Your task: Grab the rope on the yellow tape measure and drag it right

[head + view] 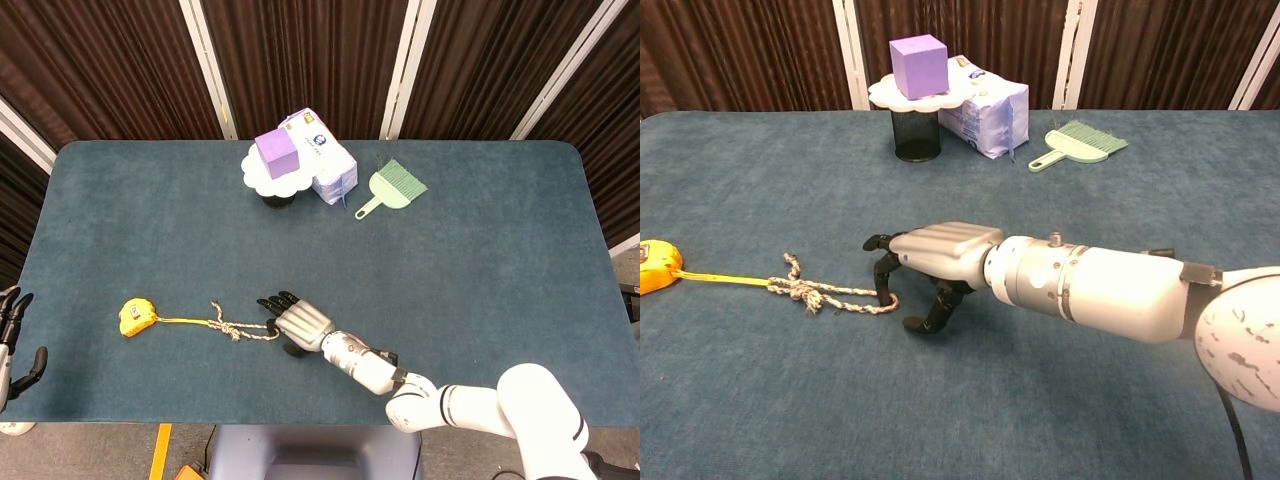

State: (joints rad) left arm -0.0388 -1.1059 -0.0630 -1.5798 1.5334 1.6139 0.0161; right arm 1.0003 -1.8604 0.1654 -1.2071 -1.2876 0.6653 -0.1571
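Head view. Right hand point(297, 325), silver back with black fingers, palm down low over the dark teal felt table point(480, 260); fingers spread and curled downward, their tips at the free end of the beige braided rope point(243, 329). Whether they touch it cannot be told here. Rope runs away from the fingertips to a knot, then a thin yellow strap, to the yellow tape measure point(135, 316), which lies well beyond the fingers on the far side of the knot. Left hand point(14, 345), at the table's near corner, far from the rope: fingers apart, holding nothing. Well ahead of the right fingers, at the table's far edge: purple cube point(276, 153) on a white scalloped plate point(262, 175); white printed packet point(325, 160) touching beside it; pale green hand brush point(391, 186) near that.

Chest view. Right hand point(930, 262): fingers point(883, 270) hooked down, one tip planted at the rope point(835, 296) end loop, thumb down at the table nearer the camera; no closed grip seen. Tape measure point(655, 266) at the frame edge, rope stretched between it and the fingertips.
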